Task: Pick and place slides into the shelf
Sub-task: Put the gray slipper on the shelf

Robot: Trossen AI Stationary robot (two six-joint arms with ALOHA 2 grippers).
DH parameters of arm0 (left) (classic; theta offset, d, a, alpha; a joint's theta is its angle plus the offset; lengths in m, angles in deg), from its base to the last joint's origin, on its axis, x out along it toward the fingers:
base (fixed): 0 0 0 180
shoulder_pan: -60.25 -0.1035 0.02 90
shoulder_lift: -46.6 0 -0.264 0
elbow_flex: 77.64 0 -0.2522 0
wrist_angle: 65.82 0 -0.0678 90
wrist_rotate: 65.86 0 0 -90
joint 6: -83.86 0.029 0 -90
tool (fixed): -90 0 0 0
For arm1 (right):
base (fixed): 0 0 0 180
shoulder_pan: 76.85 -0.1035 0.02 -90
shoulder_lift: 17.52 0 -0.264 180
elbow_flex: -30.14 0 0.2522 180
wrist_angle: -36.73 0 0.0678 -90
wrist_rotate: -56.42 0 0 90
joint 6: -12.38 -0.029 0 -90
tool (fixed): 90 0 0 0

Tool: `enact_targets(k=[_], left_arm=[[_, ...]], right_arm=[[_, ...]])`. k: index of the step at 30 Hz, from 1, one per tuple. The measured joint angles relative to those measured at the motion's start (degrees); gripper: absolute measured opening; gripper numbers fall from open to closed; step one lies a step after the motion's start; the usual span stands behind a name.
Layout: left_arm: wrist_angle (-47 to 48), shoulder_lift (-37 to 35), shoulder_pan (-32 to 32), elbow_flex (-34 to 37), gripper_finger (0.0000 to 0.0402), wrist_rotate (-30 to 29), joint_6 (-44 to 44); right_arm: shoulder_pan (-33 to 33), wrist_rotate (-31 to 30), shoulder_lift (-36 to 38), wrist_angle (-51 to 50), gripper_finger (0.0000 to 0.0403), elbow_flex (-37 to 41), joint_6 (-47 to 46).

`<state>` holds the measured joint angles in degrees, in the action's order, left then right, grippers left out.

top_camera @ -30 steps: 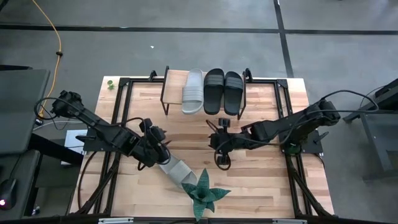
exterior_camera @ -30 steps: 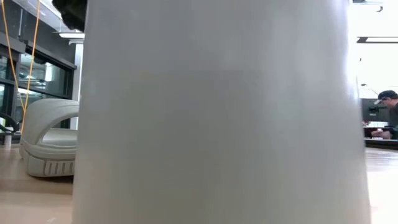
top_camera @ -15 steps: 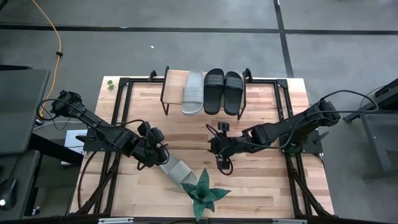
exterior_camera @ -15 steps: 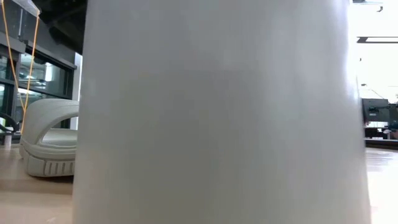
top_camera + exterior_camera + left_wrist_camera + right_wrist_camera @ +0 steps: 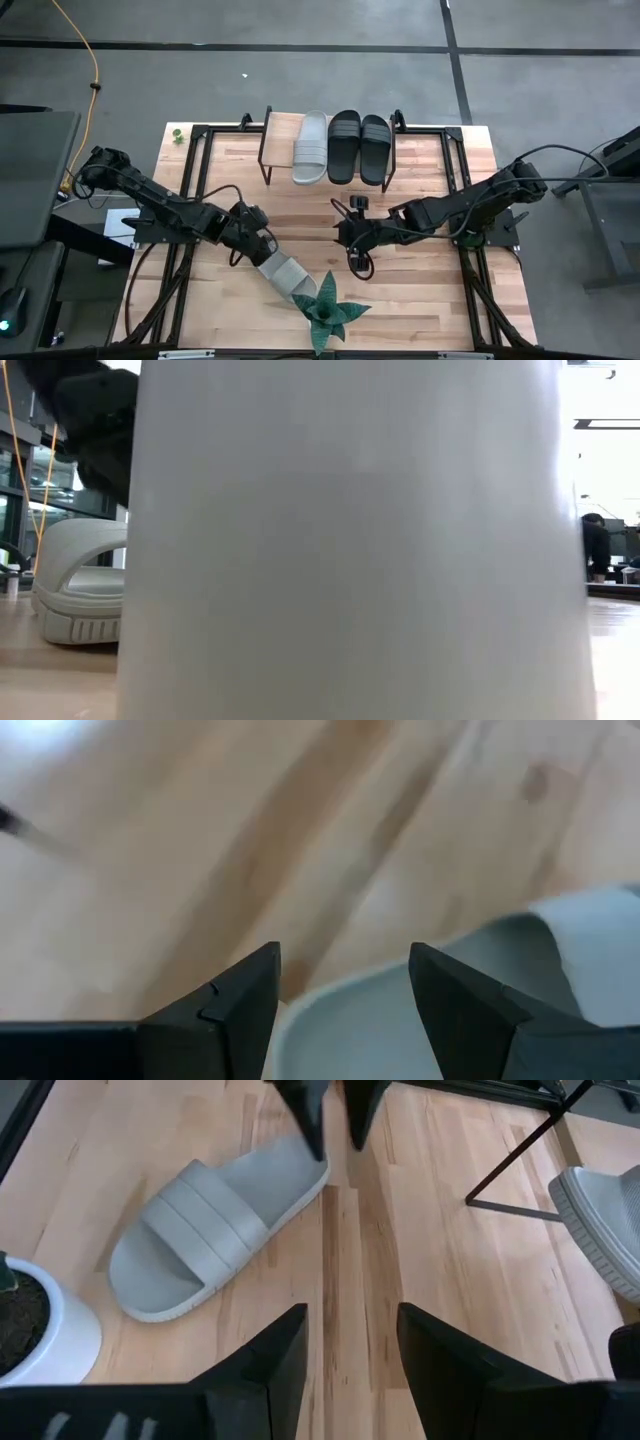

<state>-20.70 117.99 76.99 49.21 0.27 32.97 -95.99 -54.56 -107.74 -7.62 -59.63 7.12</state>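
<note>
One pale grey slide (image 5: 283, 272) lies sole down on the table beside the plant, also in the right wrist view (image 5: 215, 1220) and the low view (image 5: 80, 590). My left gripper (image 5: 262, 250) is open, tilted down over this slide's heel (image 5: 400, 1020), one finger on either side of the heel rim. My right gripper (image 5: 345, 240) hovers open above the table's middle, its fingers (image 5: 270, 1360) on nothing. The shelf (image 5: 280, 135) at the far edge carries another grey slide (image 5: 311, 147) and two black slides (image 5: 343, 146) (image 5: 375, 148) on its plank top. My left gripper comes slanting down from the table's left at the loose grey slide's heel end (image 5: 305, 1170). Its fingertips (image 5: 316, 1140) are by the heel rim, and I cannot tell whether they touch it.
A green spiky plant (image 5: 326, 312) in a white pot (image 5: 40, 1330) stands at the near edge, close to the slide's toe; the pot (image 5: 350, 540) fills most of the low view. Dark metal frame rails run along both table sides. Bare wood lies between the arms and the shelf.
My left gripper has come down toward the loose grey slide's heel, turning as it went; its fingers have stayed open. The slide has kept its place.
</note>
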Motion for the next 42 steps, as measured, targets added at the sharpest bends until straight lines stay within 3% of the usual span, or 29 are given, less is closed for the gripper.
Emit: enact_targets(k=[7, 12, 25, 33, 42], left_arm=[[-27.23, -0.24, -3.57, 8.40, 0.0211, 17.84, 10.56], [-30.09, -0.33, -3.62, 8.98, 0.0211, 21.89, 12.08], [-28.09, -0.32, -3.59, 8.98, 0.0212, 23.28, 10.67], [-28.36, 3.32, -3.59, 9.00, 0.0212, 24.72, 10.13], [-33.01, 3.69, -2.91, 9.00, 0.0211, 25.83, 10.62]], right_arm=[[-0.40, 0.02, 0.00, -0.24, 0.0147, 0.00, -4.33], [-1.89, 0.05, 0.00, -0.37, 0.0147, 0.00, -5.24], [-2.63, 0.09, 0.00, -0.34, 0.0147, 0.00, -4.84], [-2.64, 0.11, 0.00, 0.00, 0.0147, 0.00, -4.98], [-2.64, 0.11, 0.00, 0.00, 0.0147, 0.00, -4.98]])
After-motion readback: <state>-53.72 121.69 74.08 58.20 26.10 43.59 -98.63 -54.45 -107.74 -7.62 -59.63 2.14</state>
